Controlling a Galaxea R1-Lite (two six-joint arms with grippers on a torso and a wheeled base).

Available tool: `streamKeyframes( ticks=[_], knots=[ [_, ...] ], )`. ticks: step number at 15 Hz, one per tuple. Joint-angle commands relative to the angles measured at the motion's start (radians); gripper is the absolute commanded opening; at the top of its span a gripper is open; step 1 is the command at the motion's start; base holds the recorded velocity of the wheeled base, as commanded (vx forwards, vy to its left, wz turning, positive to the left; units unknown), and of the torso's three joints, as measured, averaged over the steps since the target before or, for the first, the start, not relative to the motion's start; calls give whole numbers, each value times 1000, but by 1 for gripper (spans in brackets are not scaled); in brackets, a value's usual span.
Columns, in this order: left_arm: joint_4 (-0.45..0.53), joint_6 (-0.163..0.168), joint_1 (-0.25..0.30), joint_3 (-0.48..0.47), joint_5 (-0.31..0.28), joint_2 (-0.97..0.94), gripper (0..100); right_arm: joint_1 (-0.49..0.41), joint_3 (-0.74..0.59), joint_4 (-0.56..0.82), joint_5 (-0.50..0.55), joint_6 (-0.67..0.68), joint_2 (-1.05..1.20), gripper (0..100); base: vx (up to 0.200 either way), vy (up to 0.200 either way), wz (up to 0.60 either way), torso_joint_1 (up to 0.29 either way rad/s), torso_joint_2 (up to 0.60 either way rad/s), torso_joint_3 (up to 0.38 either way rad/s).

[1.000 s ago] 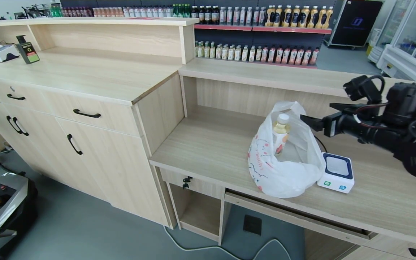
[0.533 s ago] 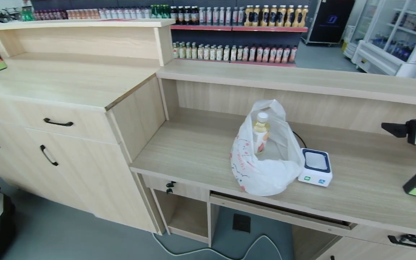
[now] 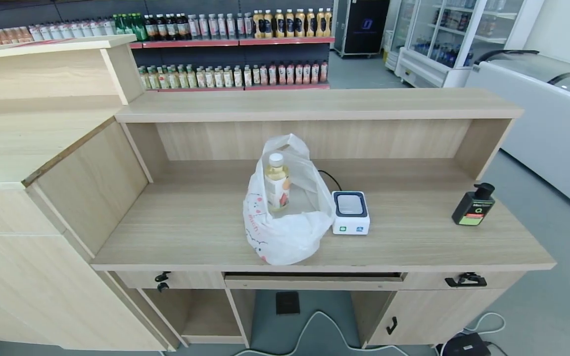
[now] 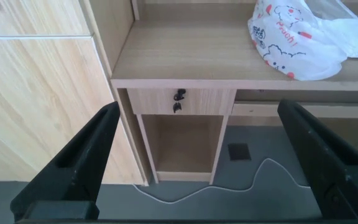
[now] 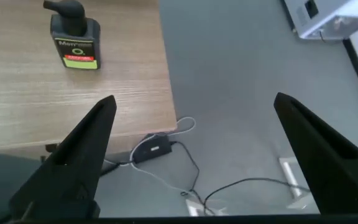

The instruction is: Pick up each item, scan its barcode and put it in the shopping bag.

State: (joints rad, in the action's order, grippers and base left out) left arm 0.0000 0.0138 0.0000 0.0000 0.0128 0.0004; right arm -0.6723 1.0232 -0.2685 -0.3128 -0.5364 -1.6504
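Observation:
A white shopping bag (image 3: 285,222) stands on the wooden counter (image 3: 206,232) with a yellow drink bottle (image 3: 276,180) upright inside it. The white barcode scanner (image 3: 350,212) sits just right of the bag. A dark pump bottle (image 3: 473,205) stands near the counter's right end. My left gripper (image 4: 204,162) is open and hangs below the counter's front edge, with the bag (image 4: 303,37) above it. My right gripper (image 5: 191,155) is open over the floor beside the counter's right corner, the pump bottle (image 5: 73,38) a short way off.
A raised ledge (image 3: 314,104) runs along the back of the counter, and a taller counter section (image 3: 42,128) stands to the left. Drawers and an open cubby (image 4: 182,146) lie below. Cables (image 5: 185,168) trail on the floor. Shelves of bottles (image 3: 235,74) and freezers (image 3: 552,118) stand behind.
The head camera has swung right, so the bag and scanner now sit mid-picture. The right arm, seen high by the bag a second ago, has dropped out of the head view.

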Motion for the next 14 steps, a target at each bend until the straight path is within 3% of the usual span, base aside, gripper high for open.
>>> streamKeyframes(
  ticks=[1, 5, 10, 14],
  knots=[
    [0, 0, 0, 0, 1, 0, 100, -64, 113, 3, -78, -88, -169, 100, 0, 0, 0, 0, 0, 0],
    [0, 0, 0, 0, 0, 0, 100, -64, 199, 9, -169, -114, -287, 100, 0, 0, 0, 0, 0, 0],
    [0, 0, 0, 0, 0, 0, 100, -98, 225, 23, -264, -379, -345, 100, 0, 0, 0, 0, 0, 0],
    [0, 0, 0, 0, 1, 0, 100, -101, 296, 20, -292, -413, -414, 100, 0, 0, 0, 0, 0, 0]
  ],
)
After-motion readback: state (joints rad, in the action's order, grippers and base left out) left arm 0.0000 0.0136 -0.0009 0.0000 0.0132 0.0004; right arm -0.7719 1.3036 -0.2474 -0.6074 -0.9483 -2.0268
